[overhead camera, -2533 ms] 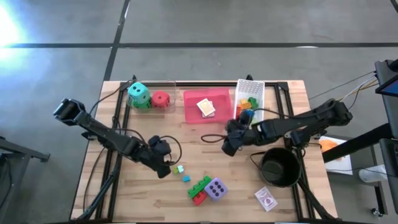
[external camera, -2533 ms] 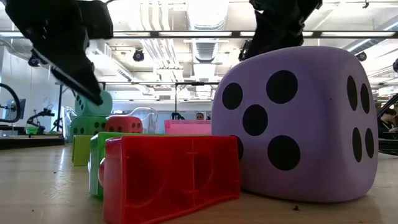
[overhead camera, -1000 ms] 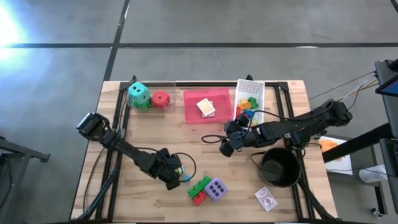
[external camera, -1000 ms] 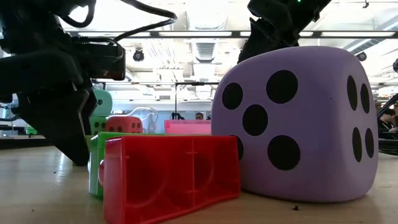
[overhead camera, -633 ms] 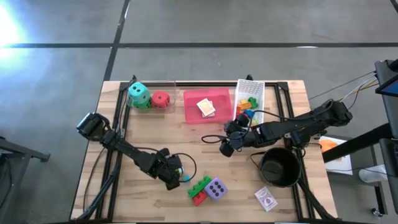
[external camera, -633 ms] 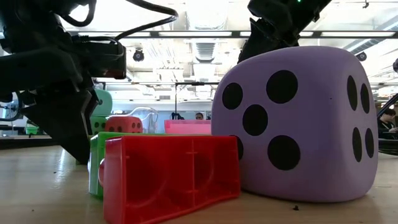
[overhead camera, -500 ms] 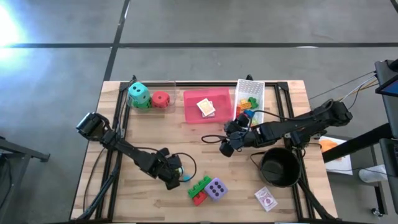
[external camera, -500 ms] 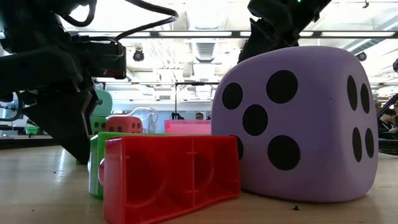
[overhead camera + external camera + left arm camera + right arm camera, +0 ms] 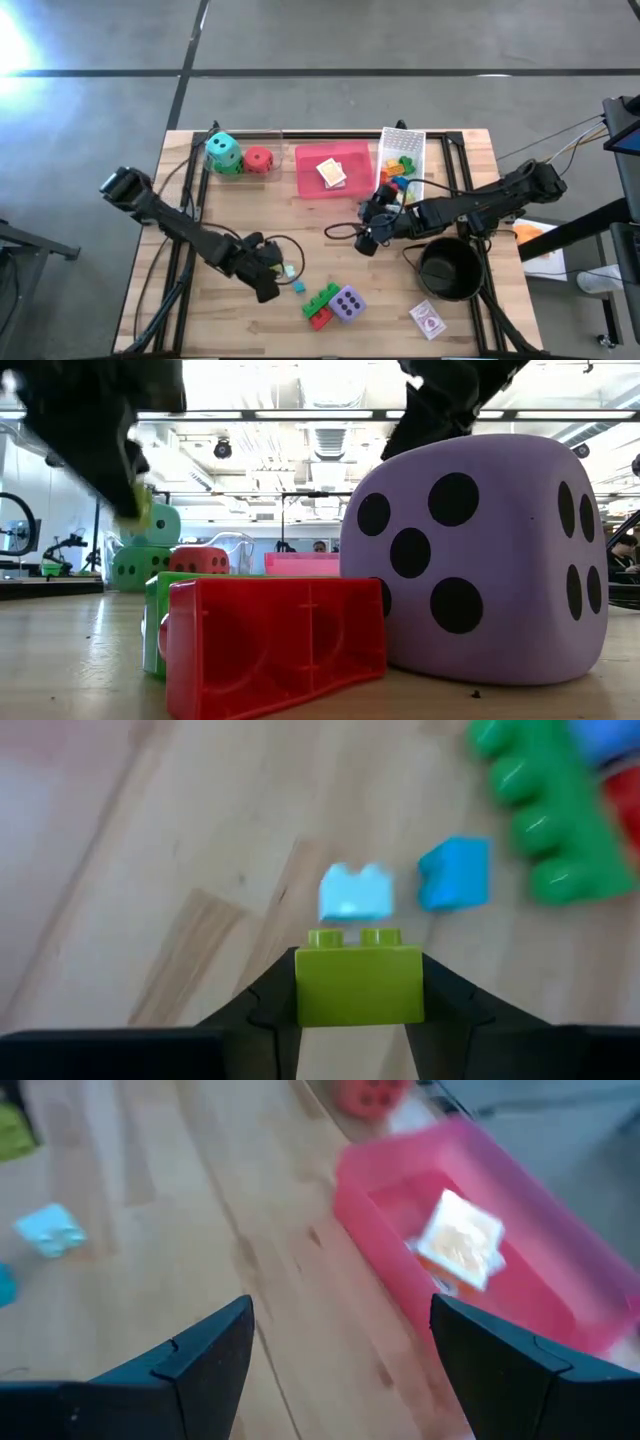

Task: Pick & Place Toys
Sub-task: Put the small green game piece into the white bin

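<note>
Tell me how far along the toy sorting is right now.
Done: teal, green and red dice in the clear bin; bricks in the white basket; a card pack in the pink bin.
In hand: left gripper holds a lime brick.
Left: blue bricks, green and red bricks, purple die, card pack.

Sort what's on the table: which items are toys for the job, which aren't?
Toys: lime brick held by left gripper; light-blue brick; blue brick; purple die; card pack.
Others: pink tray; black pot; white basket.
</note>
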Tool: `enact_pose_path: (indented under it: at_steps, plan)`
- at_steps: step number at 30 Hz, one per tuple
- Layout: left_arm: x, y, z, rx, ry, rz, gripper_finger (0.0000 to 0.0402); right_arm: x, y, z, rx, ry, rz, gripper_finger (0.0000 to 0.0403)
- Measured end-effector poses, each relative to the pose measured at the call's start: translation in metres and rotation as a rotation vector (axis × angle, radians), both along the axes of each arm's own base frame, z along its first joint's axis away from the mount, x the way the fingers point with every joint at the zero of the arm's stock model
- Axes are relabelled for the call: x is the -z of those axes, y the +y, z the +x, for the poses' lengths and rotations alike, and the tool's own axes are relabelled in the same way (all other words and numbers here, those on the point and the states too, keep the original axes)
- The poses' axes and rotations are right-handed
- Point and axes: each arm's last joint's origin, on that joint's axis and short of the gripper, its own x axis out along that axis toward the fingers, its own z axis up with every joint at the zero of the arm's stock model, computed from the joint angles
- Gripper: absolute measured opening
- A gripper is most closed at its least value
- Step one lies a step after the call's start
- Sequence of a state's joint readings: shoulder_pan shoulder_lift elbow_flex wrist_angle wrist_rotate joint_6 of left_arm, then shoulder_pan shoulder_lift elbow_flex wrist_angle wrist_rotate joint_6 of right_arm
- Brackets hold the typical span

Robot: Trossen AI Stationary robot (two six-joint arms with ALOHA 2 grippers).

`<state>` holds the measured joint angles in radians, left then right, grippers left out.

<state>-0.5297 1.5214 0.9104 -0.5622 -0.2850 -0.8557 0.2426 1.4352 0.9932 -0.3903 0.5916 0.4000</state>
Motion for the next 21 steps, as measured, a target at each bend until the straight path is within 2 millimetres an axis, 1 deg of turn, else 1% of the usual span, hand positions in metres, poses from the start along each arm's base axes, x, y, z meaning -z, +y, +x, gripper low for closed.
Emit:
enact_pose_path:
  at_steps: [5,9,13,17,21]
  plan:
    - [-0.034,0.003,-0.002,0.034,-0.207,-0.012,0.0130,-0.007,0.018,0.006,-0.167,-0.056,-0.105,0.0294]
    - [-0.063,0.004,0.000,0.121,-0.416,-0.023,0.0130,-0.012,0.036,0.011,-0.316,-0.102,-0.203,0.0294]
    - [-0.090,0.003,0.004,0.219,-0.637,0.000,0.0130,-0.014,0.050,0.019,-0.414,-0.164,-0.307,0.0294]
    - [-0.105,0.008,0.009,0.264,-0.765,0.020,0.0130,-0.018,0.058,0.029,-0.471,-0.247,-0.419,0.0294]
    - [-0.109,0.019,0.017,0.255,-0.797,0.002,0.0130,-0.015,0.062,0.040,-0.518,-0.279,-0.556,0.0294]
